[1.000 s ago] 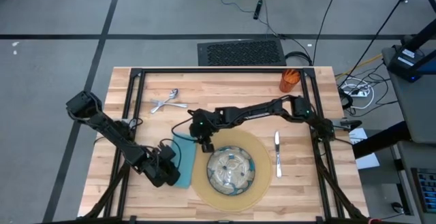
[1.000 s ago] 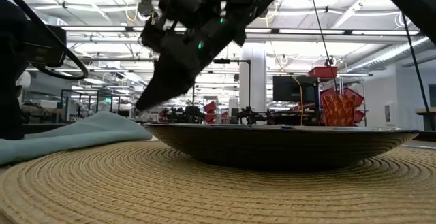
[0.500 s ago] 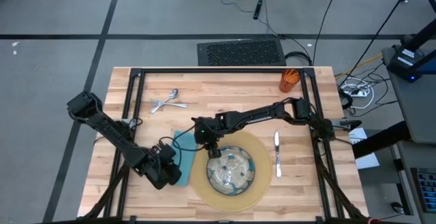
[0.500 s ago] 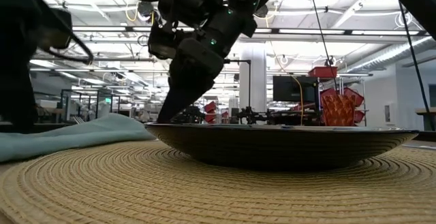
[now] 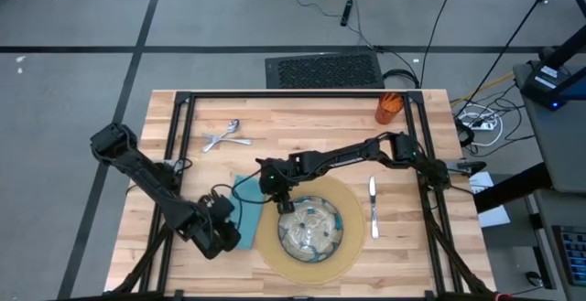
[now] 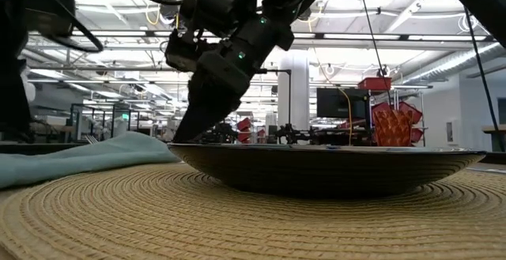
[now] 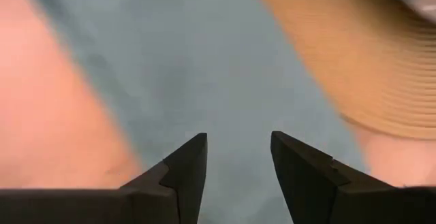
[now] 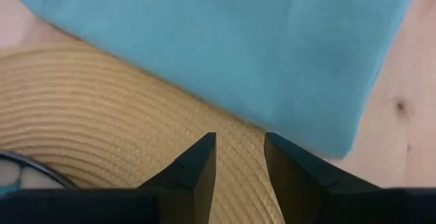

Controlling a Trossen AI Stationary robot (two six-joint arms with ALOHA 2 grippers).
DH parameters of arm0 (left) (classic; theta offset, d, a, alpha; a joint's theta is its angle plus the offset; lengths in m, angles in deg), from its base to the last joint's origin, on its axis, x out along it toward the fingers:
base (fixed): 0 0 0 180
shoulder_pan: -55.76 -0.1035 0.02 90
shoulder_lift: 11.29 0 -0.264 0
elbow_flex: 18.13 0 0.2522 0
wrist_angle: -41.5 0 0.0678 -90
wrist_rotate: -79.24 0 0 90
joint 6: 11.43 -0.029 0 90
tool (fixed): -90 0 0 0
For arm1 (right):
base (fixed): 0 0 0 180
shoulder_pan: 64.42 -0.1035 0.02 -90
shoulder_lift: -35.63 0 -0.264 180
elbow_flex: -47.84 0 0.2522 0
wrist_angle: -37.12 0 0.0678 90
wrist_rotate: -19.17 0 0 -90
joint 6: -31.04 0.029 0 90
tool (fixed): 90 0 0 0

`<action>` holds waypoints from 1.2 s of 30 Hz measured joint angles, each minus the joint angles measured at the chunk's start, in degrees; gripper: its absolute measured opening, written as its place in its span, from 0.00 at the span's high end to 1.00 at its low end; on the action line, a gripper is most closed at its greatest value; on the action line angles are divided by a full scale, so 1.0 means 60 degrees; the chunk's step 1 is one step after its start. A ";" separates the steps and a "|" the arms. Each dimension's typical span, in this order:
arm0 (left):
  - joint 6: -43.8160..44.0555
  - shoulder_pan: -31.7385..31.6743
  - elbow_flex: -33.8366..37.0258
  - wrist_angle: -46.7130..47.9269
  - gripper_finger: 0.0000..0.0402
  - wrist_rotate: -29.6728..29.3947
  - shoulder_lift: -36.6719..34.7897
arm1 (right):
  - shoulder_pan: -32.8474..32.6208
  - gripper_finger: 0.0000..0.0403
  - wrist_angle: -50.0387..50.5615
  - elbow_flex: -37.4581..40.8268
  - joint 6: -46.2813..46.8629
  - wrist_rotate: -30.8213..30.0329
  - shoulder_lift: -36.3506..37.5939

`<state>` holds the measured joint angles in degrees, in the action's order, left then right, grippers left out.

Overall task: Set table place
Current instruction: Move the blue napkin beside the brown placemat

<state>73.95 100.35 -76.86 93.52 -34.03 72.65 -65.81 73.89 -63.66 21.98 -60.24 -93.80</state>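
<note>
Mat (image 5: 341, 257): laid at the desk's (image 5: 302, 118) near edge, bowl (image 5: 309, 228) on it.
Left end effector (image 7: 238, 157): parted, empty, held over the napkin (image 7: 197, 67).
Right end effector (image 8: 238, 157): parted, empty, above the mat's rim.
Cup (image 5: 388, 107): far right corner.

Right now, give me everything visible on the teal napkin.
The teal napkin is a plain, soft-looking folded cloth lying flat on the table. One edge overlaps the woven mat. The left gripper hovers over it, jaws apart and empty. The right gripper sits over the napkin-mat seam, jaws also apart.
</note>
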 joint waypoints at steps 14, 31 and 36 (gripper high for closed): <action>0.0476 0.0601 -0.2530 0.6132 0.63 -0.0825 -0.0011 | 0.0471 0.93 -0.0835 -0.0020 0.0004 -0.0015 -0.0507; 0.0446 0.1201 -0.3915 0.7214 0.63 -0.2235 -0.0015 | 0.0586 1.00 -0.2439 -0.0377 0.0255 0.0806 -0.1378; 0.0464 0.1228 -0.3915 0.6990 0.63 -0.2287 -0.0015 | 0.0586 1.00 -0.2486 -0.0691 0.0171 0.0729 -0.1449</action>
<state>76.73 107.72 -100.35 135.46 -47.76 72.56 -62.29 58.98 -67.81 23.00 -55.86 -102.50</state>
